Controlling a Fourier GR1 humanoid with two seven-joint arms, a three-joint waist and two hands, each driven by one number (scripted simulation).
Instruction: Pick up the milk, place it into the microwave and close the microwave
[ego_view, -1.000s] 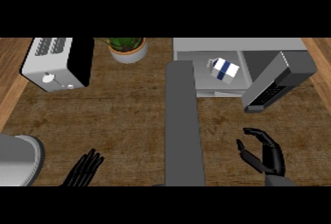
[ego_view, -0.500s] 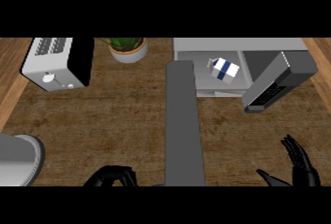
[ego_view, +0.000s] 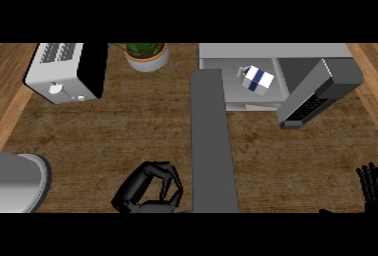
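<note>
The white and blue milk carton (ego_view: 255, 79) lies on its side inside the microwave (ego_view: 275, 51) at the back right. The microwave's grey door (ego_view: 212, 145) is swung wide open and juts toward me across the middle of the counter. Just left of the door's near end, at the lower edge of the view, my left hand (ego_view: 150, 189) has its fingers curled and holds nothing. Of my right hand (ego_view: 367, 181) only straight fingertips show at the right edge, far from the microwave.
A white toaster (ego_view: 65, 72) stands at the back left, with a potted plant (ego_view: 145, 54) beside it. A grey round object (ego_view: 18, 182) lies at the left edge. The microwave's dark control panel (ego_view: 317, 97) faces the front right.
My left hand has come further into view beside the door with its fingers curled. The right hand has slid off toward the right edge, so only fingertips remain visible.
</note>
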